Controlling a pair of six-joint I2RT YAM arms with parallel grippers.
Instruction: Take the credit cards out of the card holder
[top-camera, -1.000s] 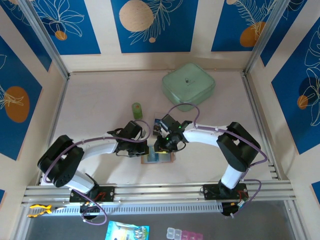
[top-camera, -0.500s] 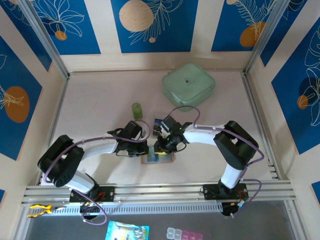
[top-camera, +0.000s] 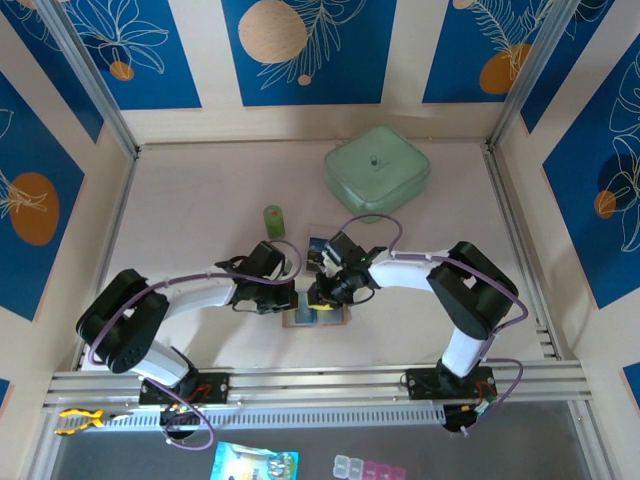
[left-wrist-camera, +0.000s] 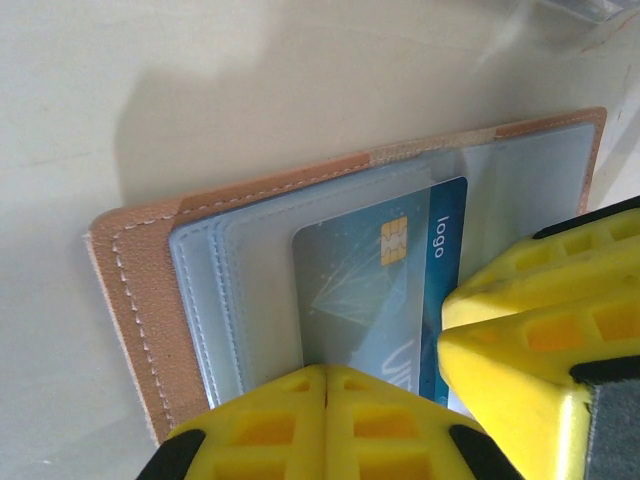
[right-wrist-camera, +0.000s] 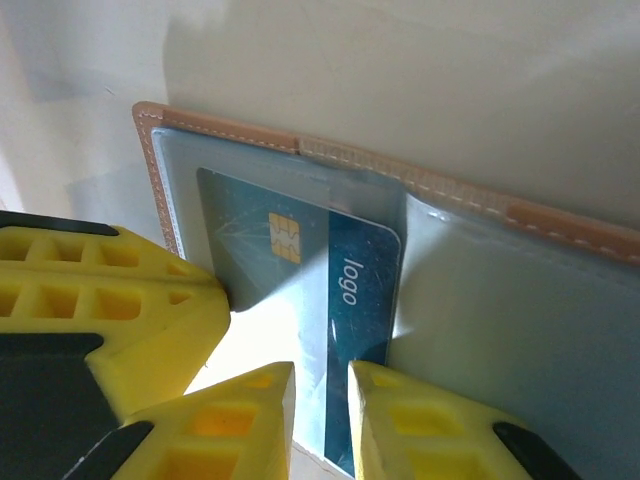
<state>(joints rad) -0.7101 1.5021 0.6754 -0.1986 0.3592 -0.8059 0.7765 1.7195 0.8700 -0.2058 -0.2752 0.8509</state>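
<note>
The tan card holder (top-camera: 318, 316) lies open on the table between both arms, its clear inside pockets facing up (left-wrist-camera: 130, 290) (right-wrist-camera: 560, 225). A dark blue credit card (left-wrist-camera: 370, 290) (right-wrist-camera: 350, 280) with a chip and "logo" sticks partway out of a pocket. My left gripper (top-camera: 290, 300) (left-wrist-camera: 325, 420) is shut, its tips pressing on the left panel over the card. My right gripper (top-camera: 318, 297) (right-wrist-camera: 320, 400) stands narrowly open, its tips resting on the card's bare strip, which shows in the gap. Another dark blue credit card (top-camera: 322, 246) lies in a clear plastic tray just behind the holder.
A pale green lidded box (top-camera: 377, 170) stands at the back right. A small green cylinder (top-camera: 273, 220) stands behind my left gripper. Side walls and a metal rail (top-camera: 320, 380) at the near edge close in the table.
My right gripper's jaws have narrowed slightly and its arm has shifted a little. The left gripper and the card holder have stayed in place.
</note>
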